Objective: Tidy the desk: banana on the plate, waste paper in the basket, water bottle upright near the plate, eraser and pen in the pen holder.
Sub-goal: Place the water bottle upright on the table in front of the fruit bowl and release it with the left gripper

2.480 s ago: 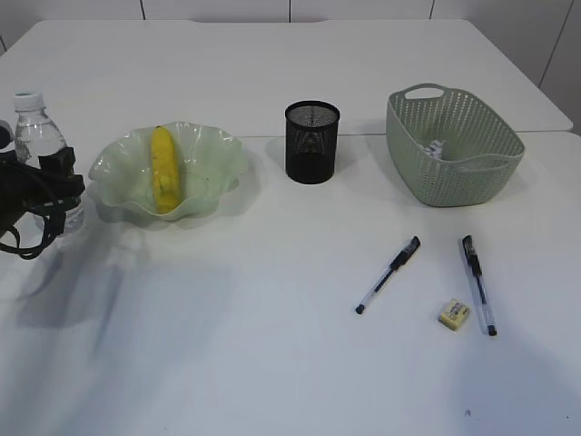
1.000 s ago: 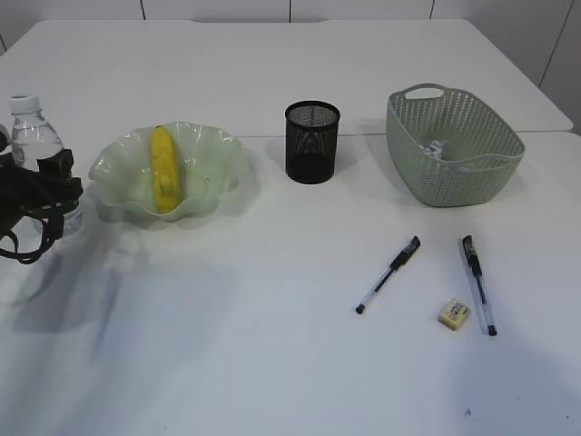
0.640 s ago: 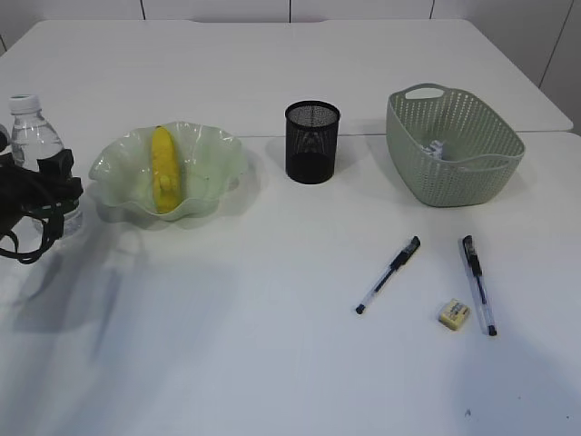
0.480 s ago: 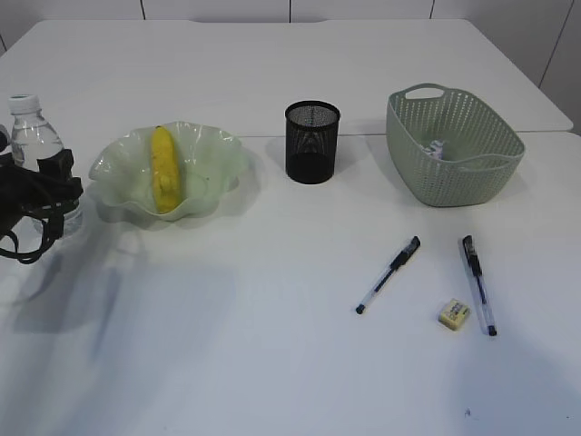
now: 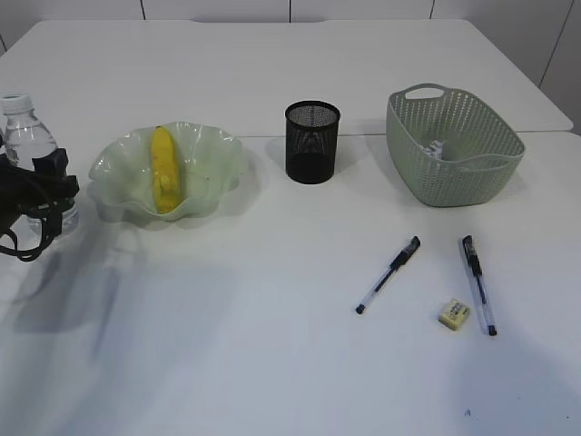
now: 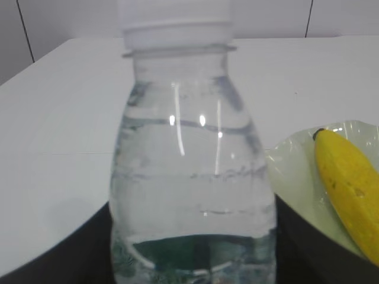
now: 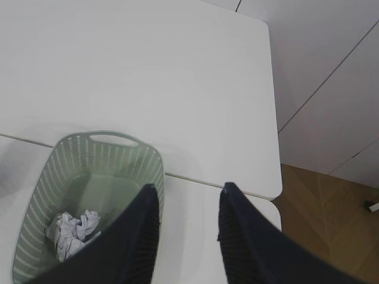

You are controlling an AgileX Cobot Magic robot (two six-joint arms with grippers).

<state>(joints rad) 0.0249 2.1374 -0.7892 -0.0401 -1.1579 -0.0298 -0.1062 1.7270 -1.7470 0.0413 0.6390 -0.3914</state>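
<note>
The clear water bottle stands upright at the table's left edge, left of the pale green plate. My left gripper is opening around its lower body. In the left wrist view the water bottle fills the frame between the black fingers. The banana lies on the plate; the banana also shows in the left wrist view. Two pens and an eraser lie at front right. The black mesh pen holder stands mid-table. My right gripper is open and empty above the basket's right side.
The green basket stands at the back right with crumpled waste paper inside; the paper also shows in the right wrist view. A seam between two tabletops runs behind the plate and basket. The table's right edge and wooden floor lie past the basket.
My left gripper and the water bottle have shifted slightly to the left, away from the plate. Nothing else has moved.
</note>
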